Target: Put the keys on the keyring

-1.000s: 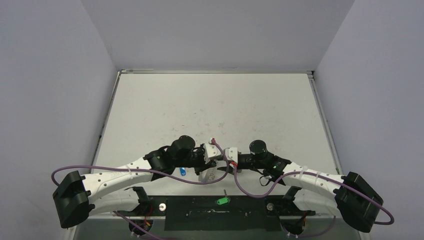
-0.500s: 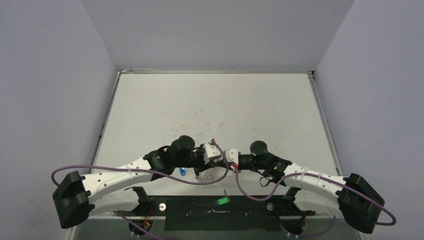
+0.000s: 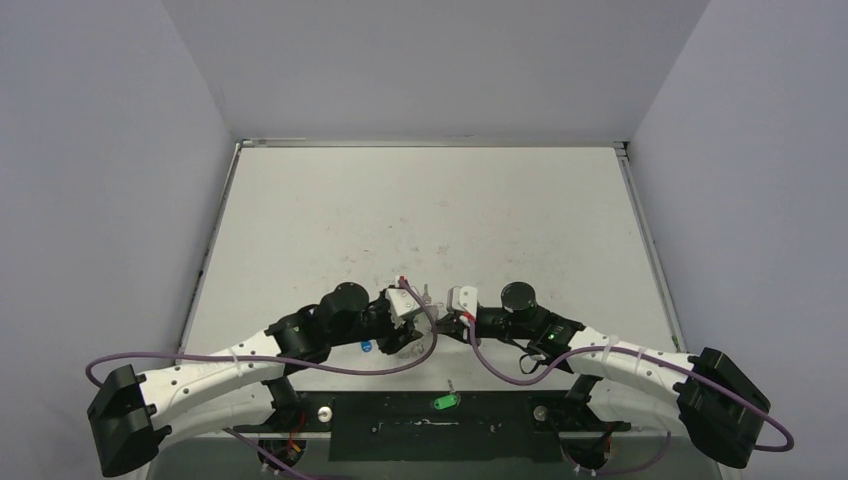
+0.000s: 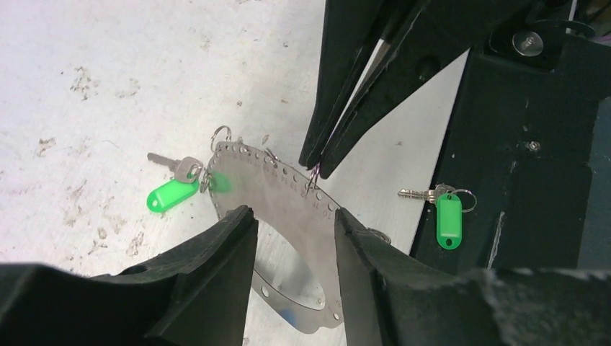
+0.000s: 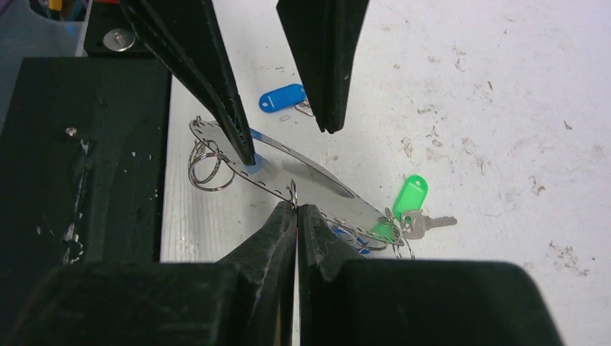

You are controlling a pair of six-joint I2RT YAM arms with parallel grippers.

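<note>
White, scuffed counter (image 3: pixel 420 210) boxed in by pale walls, with a black plate (image 3: pixel 380 415) along the near edge between the two arm bases. Both arms bent inward, meeting low over the near middle of the counter.

At the left gripper (image 4: pixel 293 211): jaws well apart, nothing held. Straddles the keyring's band, with one of its fingers (image 5: pixel 216 79) down at the metal in the right wrist view and the other clear of it.

At the right gripper (image 5: pixel 296 207): jaws pressed flat together. Pinches the keyring by a small wire ring (image 5: pixel 291 189) on its rim.

Between the two grippers, the keyring (image 4: pixel 274 184): a thin silvery hoop with a row of punched holes along the rim. Sits just beside the black plate, at the counter's near edge.

Three keys in all. One green key (image 4: pixel 173 193) on the counter, on the keyring's side away from the black plate, its own little ring right against the rim; whether threaded through a hole, cannot tell. A second green key (image 4: pixel 448 216) apart from the hoop, flat on the black plate. A blue key (image 5: pixel 282 97) on the counter just beside the keyring, near the left gripper's clear finger.

Smallest, a cluster of wire rings (image 5: pixel 205 166) at the keyring's end nearest the black plate.
</note>
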